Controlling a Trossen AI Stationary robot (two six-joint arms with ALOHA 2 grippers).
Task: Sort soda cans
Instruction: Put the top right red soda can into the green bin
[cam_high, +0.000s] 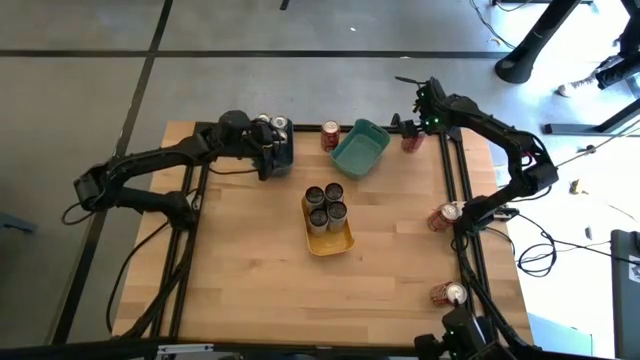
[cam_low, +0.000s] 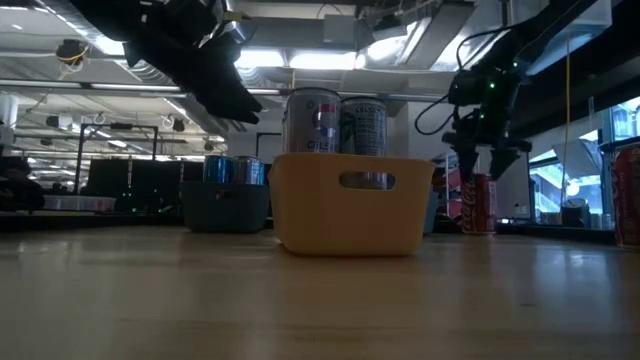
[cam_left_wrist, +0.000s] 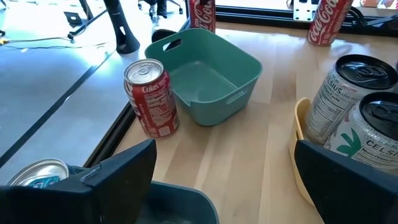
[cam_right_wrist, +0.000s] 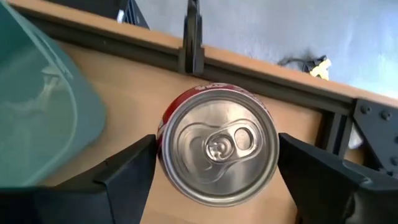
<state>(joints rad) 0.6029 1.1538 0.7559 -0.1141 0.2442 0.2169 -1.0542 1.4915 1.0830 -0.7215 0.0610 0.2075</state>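
Observation:
My right gripper (cam_right_wrist: 217, 140) is open and points down over an upright red can (cam_right_wrist: 217, 149) at the table's far right (cam_high: 413, 140); its fingers stand on either side of the can's silver top. In the low view they hang just above that can (cam_low: 478, 205). My left gripper (cam_left_wrist: 225, 149) is open and empty over a dark bin (cam_left_wrist: 180, 199) holding blue-labelled cans (cam_low: 235, 170) at the far left. Another red can (cam_left_wrist: 152, 96) stands beside the teal bin (cam_left_wrist: 211, 74). Several silver-grey cans (cam_high: 326, 203) stand in the yellow bin (cam_high: 330, 243).
Two more red cans (cam_high: 445, 215) (cam_high: 448, 293) stand by the table's right edge, beside the right arm's frame rail. The teal bin (cam_high: 360, 148) sits between the two grippers. The near half of the table (cam_high: 260, 290) is bare wood.

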